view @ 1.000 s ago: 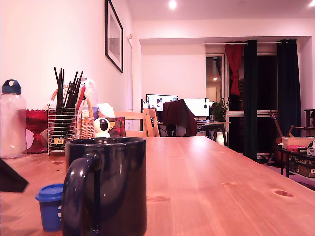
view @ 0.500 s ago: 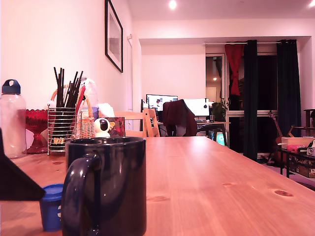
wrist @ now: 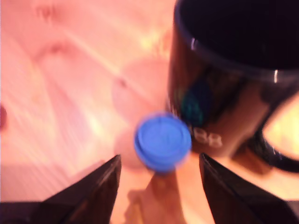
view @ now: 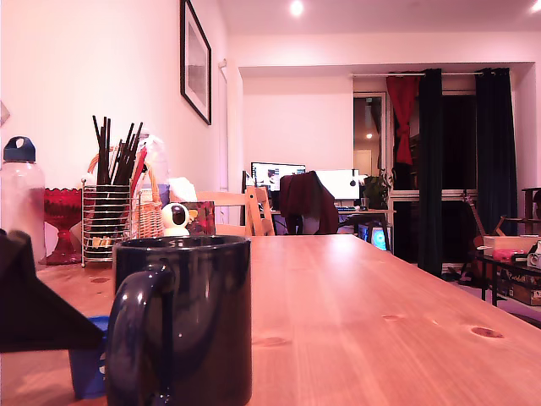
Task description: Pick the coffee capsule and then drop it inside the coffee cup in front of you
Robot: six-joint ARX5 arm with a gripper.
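A: Item one, the coffee capsule (wrist: 163, 142). We log it as a small blue pot with a wider flat rim, standing upright on the wooden table (view: 363, 313), just beside the coffee cup (view: 182, 320).

B: Agreed. In the exterior view most of its blue (view: 87, 364) body shows, at that view's left of the mug, only its upper part hidden behind a dark part of the arm.

A: Item two, the coffee cup: glossy navy-black mug, thick looped handle. In the wrist view its wall (wrist: 219, 107) reflects the capsule.

B: Item three, the gripper (wrist: 159, 175). We see two dark fingers (wrist: 100, 186) spread wide, one to each side of the capsule, neither touching it. Jaws apart, holding nothing. The wrist picture is blurred.

A: Background stock, at the exterior view's left: a clear bottle (view: 21, 207) with a dark blue cap, a red scalloped glass bowl (view: 63, 216), a wire holder of dark sticks (view: 108, 203).

B: Also a small white camera (view: 176, 219) behind the mug.
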